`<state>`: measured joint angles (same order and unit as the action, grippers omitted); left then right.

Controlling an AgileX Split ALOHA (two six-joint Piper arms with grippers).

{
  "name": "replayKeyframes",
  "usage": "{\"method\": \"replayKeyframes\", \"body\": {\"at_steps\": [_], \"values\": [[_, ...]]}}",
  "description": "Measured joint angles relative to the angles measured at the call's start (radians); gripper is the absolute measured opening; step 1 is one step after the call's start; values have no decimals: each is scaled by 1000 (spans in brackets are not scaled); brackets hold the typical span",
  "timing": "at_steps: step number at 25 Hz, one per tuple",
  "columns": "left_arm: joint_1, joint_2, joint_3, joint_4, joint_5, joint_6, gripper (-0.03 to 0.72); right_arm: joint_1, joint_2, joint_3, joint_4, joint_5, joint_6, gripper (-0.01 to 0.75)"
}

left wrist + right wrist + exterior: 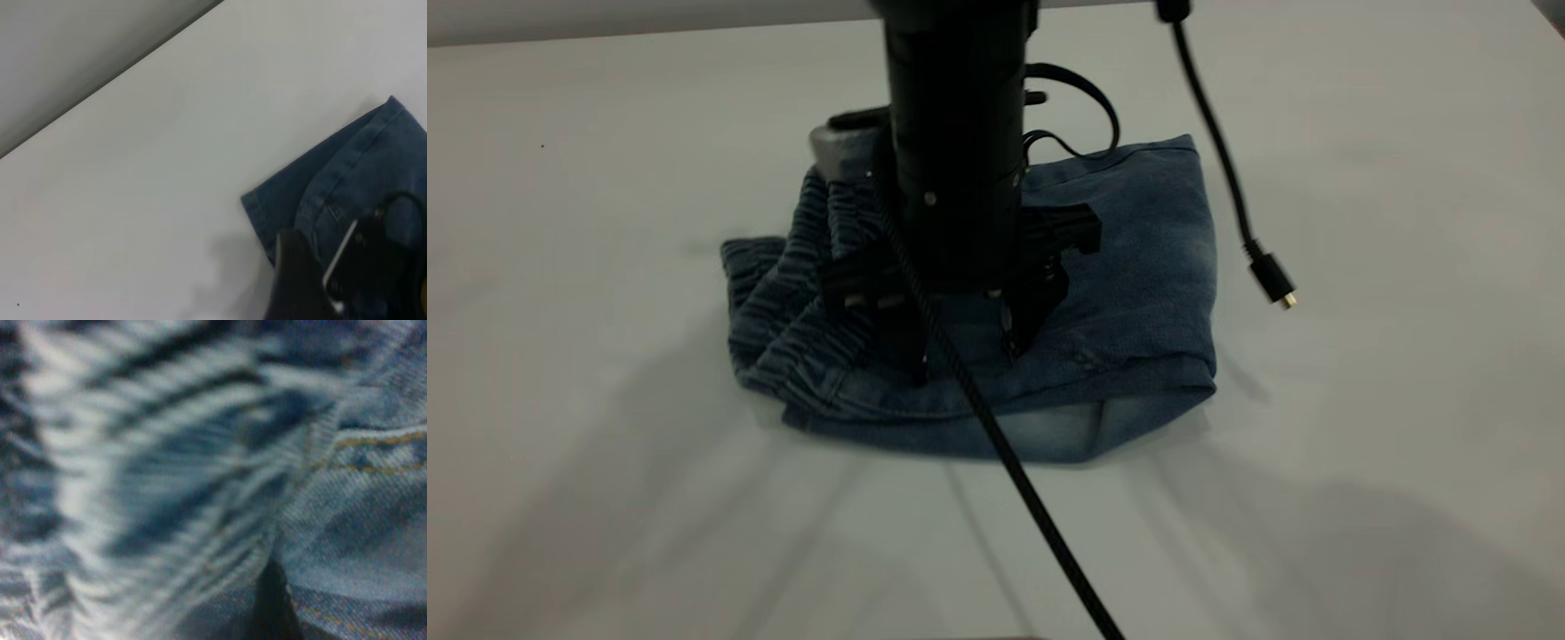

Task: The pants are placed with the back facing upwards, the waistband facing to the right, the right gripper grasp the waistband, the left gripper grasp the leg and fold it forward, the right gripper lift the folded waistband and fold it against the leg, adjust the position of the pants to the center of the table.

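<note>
1. I see the folded faded blue denim pants (pixel 1120 293) lying as a compact bundle on the plain white tabletop (pixel 605 489), around its middle.
2. Their ruffled darker-blue elastic waistband (pixel 800 276) bunches at the bundle's left side.
3. My black right claw (pixel 969 342) points down onto the denim, fingers apart, tips at the cloth.
4. My left claw is out of sight.
5. A loose black cable plug (pixel 1272 280) dangles at the right.

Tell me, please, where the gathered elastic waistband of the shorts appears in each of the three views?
Exterior view: waistband, at the left of the folded pants, beside the right gripper.
Left wrist view: not in it; only plain denim shows.
Right wrist view: the ruffles fill most of the picture.
Shared landmark: the pants.
</note>
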<state>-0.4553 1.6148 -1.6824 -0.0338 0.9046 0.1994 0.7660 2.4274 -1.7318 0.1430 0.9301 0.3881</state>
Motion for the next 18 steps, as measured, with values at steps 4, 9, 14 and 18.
{"method": "replayKeyframes", "body": {"at_steps": [4,9,14,18], "values": [[0,0,0,0,1,0,422,32,-17,2,-57,28,-8,435],[0,0,0,1,1,1,422,42,-93,-5,-137,100,-8,435],[0,-37,0,2,33,5,422,42,-211,-76,-232,253,-46,435],[0,-130,0,2,107,28,422,42,-335,-105,-268,284,-88,435]]}}
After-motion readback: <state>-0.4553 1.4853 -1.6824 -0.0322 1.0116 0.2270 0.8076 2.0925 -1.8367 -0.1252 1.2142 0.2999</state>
